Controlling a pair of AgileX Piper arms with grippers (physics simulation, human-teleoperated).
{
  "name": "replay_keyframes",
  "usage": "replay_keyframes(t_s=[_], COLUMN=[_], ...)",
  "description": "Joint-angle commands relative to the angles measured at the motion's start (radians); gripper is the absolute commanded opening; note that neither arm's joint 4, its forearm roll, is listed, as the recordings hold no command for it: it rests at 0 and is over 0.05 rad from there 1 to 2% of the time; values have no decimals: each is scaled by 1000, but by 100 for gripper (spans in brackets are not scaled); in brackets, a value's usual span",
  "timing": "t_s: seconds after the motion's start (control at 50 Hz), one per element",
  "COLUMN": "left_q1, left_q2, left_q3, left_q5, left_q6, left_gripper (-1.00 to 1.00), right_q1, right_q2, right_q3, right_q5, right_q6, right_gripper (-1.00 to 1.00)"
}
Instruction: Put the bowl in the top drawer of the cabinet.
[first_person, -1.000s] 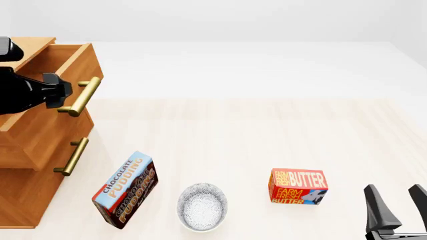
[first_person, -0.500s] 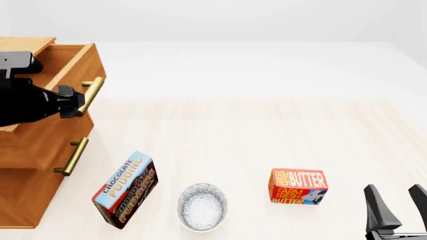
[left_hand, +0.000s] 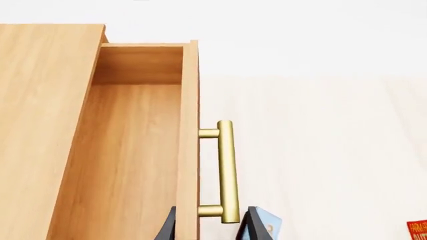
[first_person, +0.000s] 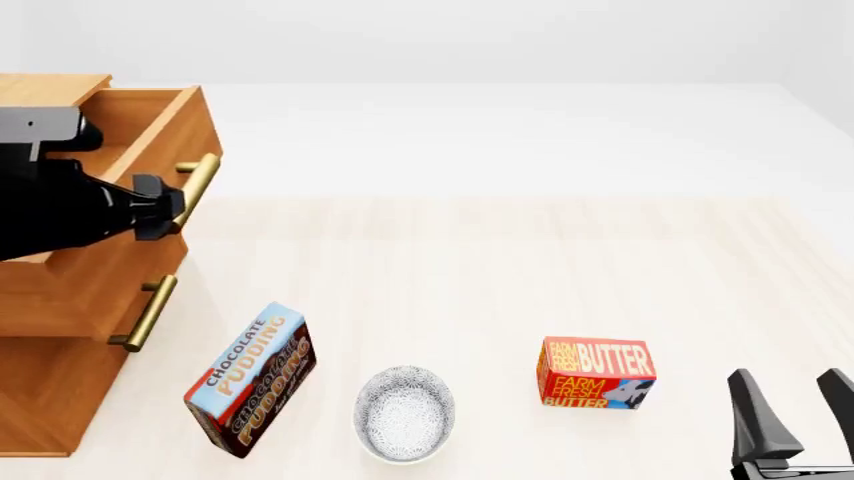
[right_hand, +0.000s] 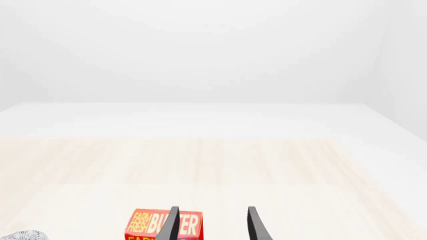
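I am looking down the table from the arms' side, starting at the far left, where the cabinet (first_person: 54, 330) is standing with its top drawer (first_person: 140, 135) pulled partly out. My left gripper (first_person: 167, 205) is sitting at the brass handle (first_person: 196, 188) of that drawer; in the left wrist view the two fingers are straddling the lower end of the bar (left_hand: 227, 172) and the drawer front, set wide apart, though I cannot tell whether they are actually pressing on it. The drawer's inside is showing bare wood. Below it the lower drawer (first_person: 94, 290) is lying closed with its own handle (first_person: 143, 313).

Moving right, a chocolate pudding box (first_person: 251, 378) is lying tilted on the table (first_person: 534, 260) near the cabinet's foot. Just beside it the bowl (first_person: 404, 413) is resting upright on the table near the front edge, well apart from the drawer. Further right a butter box (first_person: 597, 373) is standing upright. At the far right my right gripper (first_person: 798, 415) is hanging low with its fingers spread apart, holding nothing.
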Motion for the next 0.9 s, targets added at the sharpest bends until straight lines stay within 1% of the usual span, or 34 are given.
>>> replay_keyframes(t_s=[0.02, 0.28, 0.36, 0.46, 0.9], left_q1=[-46, -88, -111, -139, -192], left_q2=[-8, 5, 4, 9, 28], left_q3=[12, -10, -15, -23, -39], left_q5=[0, 1, 0, 2, -13], left_q6=[54, 54, 61, 54, 56], left_gripper=[100, 100, 100, 100, 100], right_q1=[0, 0, 0, 0, 0], right_q2=[-1, -1, -1, -1, -1], right_q3=[0, 0, 0, 0, 0], right_q5=[0, 0, 0, 1, 0], right_q6=[-1, -1, -1, -1, -1], right_gripper=[100, 100, 100, 100, 100])
